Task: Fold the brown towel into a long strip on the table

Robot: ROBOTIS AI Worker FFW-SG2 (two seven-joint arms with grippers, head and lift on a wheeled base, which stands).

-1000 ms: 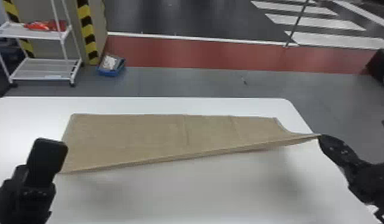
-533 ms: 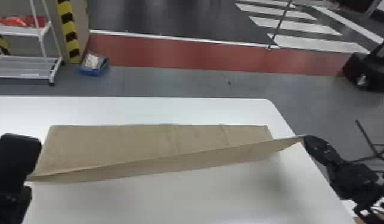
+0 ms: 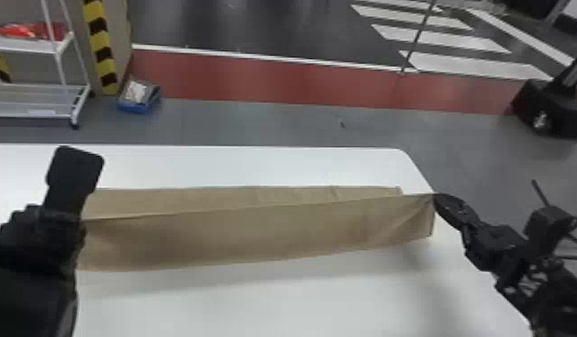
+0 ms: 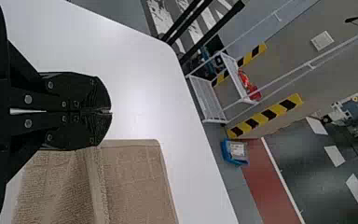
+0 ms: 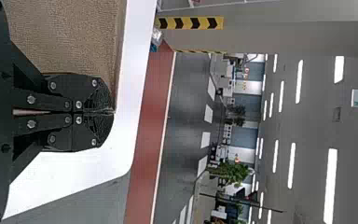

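Note:
The brown towel point(image 3: 256, 233) stretches across the white table, its near layer raised in a long hanging flap over the layer lying behind. My left gripper point(image 3: 75, 170) is at the towel's left end; in the left wrist view the left gripper point(image 4: 111, 111) is closed on the corner of the towel point(image 4: 130, 182). At the flap's upper right corner is my right gripper point(image 3: 437, 196). The right wrist view has the right gripper point(image 5: 113, 111) with its fingers pressed together on the towel point(image 5: 65, 37).
The white table point(image 3: 256, 304) has its rounded far right corner behind the right gripper. Beyond it on the floor are a white shelf cart point(image 3: 36, 101), a blue bin point(image 3: 139, 96) and a black wheeled base point(image 3: 552, 107).
The towel's near edge has risen into a taller hanging flap, and both grippers have stayed at about the same height. The head view has also shifted toward the right.

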